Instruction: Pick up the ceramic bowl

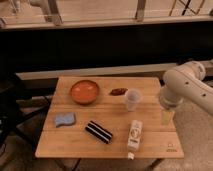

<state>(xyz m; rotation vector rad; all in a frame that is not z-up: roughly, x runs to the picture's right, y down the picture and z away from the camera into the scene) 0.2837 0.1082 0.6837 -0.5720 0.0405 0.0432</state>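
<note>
- Wooden table [65, 142] holds your ceramic bowl [84, 92] upright near its far-left corner.
- Your gripper [167, 116] hangs at the right edge, fingers wide, holding nothing.
- The ceramic bowl lies well left of it, beyond the clear cup [132, 99].

ceramic bowl [84, 92] rear-left on table [150, 145] | cup [132, 99] right of it | hand [167, 116] at right edge

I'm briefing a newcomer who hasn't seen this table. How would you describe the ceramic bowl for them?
On the wooden table, look far left, away from the tool hanging by its right edge. The ceramic bowl is the round, shallow orange-red dish, wider than the clear cup and the flat dark-red object nearby.
</note>
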